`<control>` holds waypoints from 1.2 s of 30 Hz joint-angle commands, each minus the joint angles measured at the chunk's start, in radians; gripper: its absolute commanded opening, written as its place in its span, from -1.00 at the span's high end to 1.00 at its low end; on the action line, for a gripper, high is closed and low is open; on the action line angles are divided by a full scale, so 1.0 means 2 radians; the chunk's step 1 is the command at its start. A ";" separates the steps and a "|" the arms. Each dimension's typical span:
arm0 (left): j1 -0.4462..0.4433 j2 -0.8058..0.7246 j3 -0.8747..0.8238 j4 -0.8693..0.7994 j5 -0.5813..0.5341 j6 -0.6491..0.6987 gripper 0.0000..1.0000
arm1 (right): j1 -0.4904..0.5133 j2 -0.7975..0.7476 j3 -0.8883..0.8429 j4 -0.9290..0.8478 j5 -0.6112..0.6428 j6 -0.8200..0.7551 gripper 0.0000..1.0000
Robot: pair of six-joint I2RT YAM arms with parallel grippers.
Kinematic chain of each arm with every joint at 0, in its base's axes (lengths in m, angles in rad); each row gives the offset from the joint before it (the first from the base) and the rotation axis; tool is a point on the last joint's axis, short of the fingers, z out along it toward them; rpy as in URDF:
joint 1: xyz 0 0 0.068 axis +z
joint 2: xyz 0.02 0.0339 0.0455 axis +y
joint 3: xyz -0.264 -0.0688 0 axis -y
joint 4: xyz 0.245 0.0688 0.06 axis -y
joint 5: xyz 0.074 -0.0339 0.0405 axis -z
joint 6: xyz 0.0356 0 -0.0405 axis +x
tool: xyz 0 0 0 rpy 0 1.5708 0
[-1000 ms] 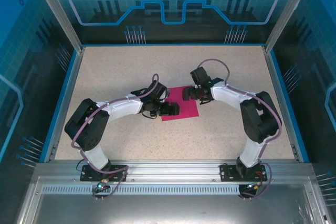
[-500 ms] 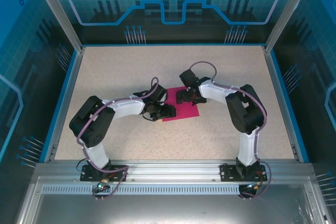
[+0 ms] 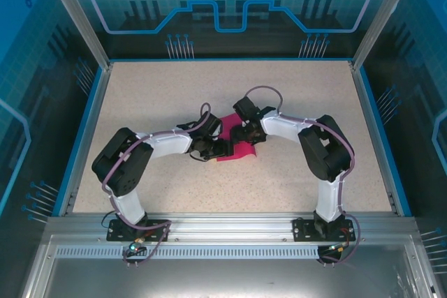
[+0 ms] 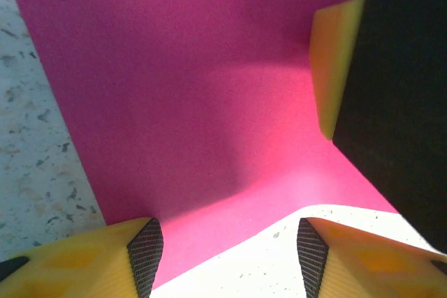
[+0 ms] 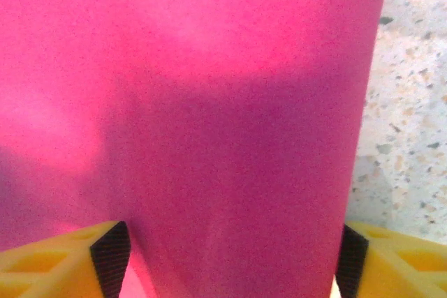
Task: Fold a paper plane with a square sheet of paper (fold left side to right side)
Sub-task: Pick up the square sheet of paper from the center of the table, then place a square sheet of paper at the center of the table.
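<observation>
The square sheet of paper [image 3: 244,150] is magenta-pink and lies mid-table, mostly covered by both grippers. My left gripper [image 3: 222,149] sits at its left edge and my right gripper [image 3: 243,135] over its far part. In the left wrist view the paper [image 4: 188,88] bows upward, its near edge running between my left gripper's [image 4: 227,259] parted fingers; a right finger [image 4: 335,68] shows at upper right. In the right wrist view the paper [image 5: 230,137] spans the gap of my right gripper [image 5: 232,259], whose jaws stand wide apart. Neither grips the paper.
The speckled beige table [image 3: 154,102] is bounded by a blue raised rim [image 3: 87,130] at the sides and back, with transparent blue panels above. A metal rail [image 3: 223,232] holding both arm bases runs along the near edge.
My right gripper has moved left and slightly back over the paper, and its jaws have narrowed. My left gripper's jaws have also narrowed. Less of the paper shows and it bows up.
</observation>
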 commanded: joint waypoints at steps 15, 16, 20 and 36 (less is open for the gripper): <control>0.137 -0.198 -0.090 0.058 0.119 0.014 -0.51 | -0.042 -0.112 -0.112 0.141 -0.204 0.009 0.51; 0.147 -0.210 -0.093 0.064 0.132 0.013 -0.53 | -0.051 -0.123 -0.119 0.146 -0.221 0.009 0.52; 0.171 -0.246 -0.099 0.090 0.174 0.009 -0.64 | -0.097 -0.178 -0.154 0.189 -0.312 -0.002 0.57; 0.144 -0.228 -0.054 0.344 0.343 -0.063 -0.81 | -0.165 -0.385 -0.143 0.124 -0.537 -0.065 0.55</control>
